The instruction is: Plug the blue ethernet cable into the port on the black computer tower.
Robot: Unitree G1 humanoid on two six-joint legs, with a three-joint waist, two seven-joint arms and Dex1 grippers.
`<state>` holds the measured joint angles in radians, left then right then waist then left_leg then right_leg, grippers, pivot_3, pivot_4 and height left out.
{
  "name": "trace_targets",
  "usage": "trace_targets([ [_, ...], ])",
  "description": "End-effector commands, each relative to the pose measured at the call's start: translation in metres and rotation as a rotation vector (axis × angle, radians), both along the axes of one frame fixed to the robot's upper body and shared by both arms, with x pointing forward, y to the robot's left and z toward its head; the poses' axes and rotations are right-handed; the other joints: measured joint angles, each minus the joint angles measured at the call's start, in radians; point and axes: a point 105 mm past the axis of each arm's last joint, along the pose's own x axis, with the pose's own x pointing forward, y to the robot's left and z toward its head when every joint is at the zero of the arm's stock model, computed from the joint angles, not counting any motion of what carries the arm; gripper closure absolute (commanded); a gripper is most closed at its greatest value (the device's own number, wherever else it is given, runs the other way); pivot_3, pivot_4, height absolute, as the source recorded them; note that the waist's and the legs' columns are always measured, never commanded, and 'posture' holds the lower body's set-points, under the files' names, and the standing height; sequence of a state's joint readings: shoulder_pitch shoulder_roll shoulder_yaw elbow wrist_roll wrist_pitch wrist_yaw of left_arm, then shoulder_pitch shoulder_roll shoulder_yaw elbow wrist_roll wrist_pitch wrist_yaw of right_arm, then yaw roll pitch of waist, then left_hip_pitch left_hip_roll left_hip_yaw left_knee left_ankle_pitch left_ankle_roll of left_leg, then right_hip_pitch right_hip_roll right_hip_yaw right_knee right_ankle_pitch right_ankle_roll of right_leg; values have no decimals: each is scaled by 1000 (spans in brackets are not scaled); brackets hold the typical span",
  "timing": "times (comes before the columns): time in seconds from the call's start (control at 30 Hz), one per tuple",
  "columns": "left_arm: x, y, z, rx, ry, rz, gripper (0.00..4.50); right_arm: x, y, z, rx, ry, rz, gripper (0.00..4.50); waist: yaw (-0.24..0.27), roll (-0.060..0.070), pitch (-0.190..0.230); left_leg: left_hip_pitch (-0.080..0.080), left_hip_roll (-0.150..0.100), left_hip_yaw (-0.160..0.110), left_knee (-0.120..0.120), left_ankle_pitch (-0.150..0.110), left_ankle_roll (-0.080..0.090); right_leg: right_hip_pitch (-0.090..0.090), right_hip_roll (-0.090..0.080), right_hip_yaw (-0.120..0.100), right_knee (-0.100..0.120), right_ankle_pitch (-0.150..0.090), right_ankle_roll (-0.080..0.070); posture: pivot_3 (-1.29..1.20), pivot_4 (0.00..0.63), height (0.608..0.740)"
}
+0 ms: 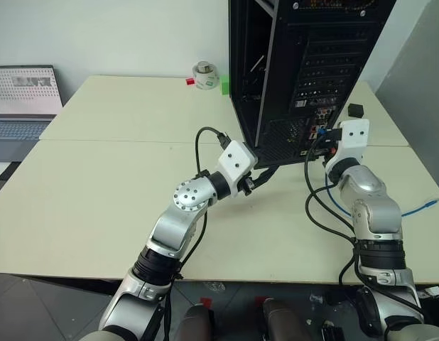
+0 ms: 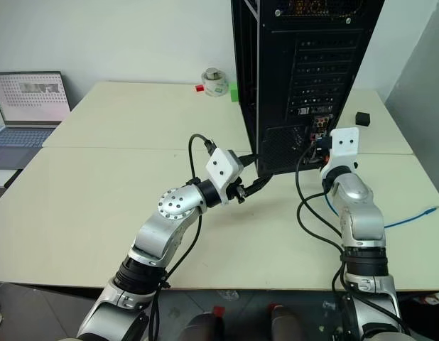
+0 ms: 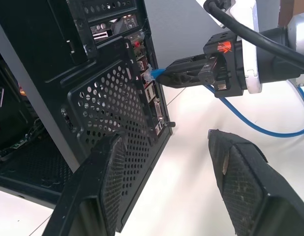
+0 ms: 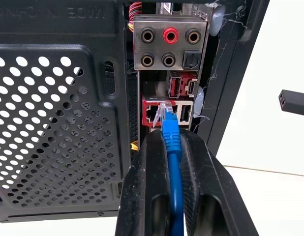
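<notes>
Right wrist view: blue ethernet cable (image 4: pixel 172 142) sits clamped between the right gripper (image 4: pixel 172 147) fingers, centre-bottom of frame, clear plug tip touching or just at the mouth of the port (image 4: pixel 156 113) in the red block at frame centre. Can't tell if it's partly in; not seated, by my read. Plug looks slightly right of the socket opening.

Step in hand: final alignment/insertion. Next move calls for a small sideways correction toward the socket, then a straight push until the latch catches. Skewed entry would likely jam the tip against the red surround.

Black computer tower (image 1: pixel 305 71) stands upper centre-right in the left eye view, rear panel facing the robot. Rest of the cable trails over the table (image 1: pixel 99 185) to lower right, loose end near the right edge.

Left gripper (image 3: pixel 162 191) is open, holding nothing, one finger against or just beside the tower's mesh vent, possibly bracing.

Writing: embossed text on the tower's metal at top of the right wrist view, upside down, reads "MADE IN CHINA". Laptop (image 1: pixel 24 99) upper left, screen unreadable.
</notes>
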<state>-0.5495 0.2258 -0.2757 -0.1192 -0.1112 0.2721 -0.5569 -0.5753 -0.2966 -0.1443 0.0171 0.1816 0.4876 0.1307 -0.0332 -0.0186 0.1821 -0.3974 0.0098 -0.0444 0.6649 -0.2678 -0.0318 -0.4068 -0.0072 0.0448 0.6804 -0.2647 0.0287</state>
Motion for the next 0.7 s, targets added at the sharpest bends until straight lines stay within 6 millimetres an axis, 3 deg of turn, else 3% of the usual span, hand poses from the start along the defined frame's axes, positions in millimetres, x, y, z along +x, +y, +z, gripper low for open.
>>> trace_targets([
  [0.03, -6, -2, 14, -24, -56, -14, 1735, 1, 3, 20, 19, -62, 14, 4488, 0, 0, 0, 0, 0, 0, 0, 0, 0, 0, 0, 0, 0, 0, 0, 0, 150, 740],
  [0.7, -6, -1, 13, -19, -54, -16, 1735, 2, 9, 15, 18, -36, 27, 4488, 0, 0, 0, 0, 0, 0, 0, 0, 0, 0, 0, 0, 0, 0, 0, 0, 150, 740],
])
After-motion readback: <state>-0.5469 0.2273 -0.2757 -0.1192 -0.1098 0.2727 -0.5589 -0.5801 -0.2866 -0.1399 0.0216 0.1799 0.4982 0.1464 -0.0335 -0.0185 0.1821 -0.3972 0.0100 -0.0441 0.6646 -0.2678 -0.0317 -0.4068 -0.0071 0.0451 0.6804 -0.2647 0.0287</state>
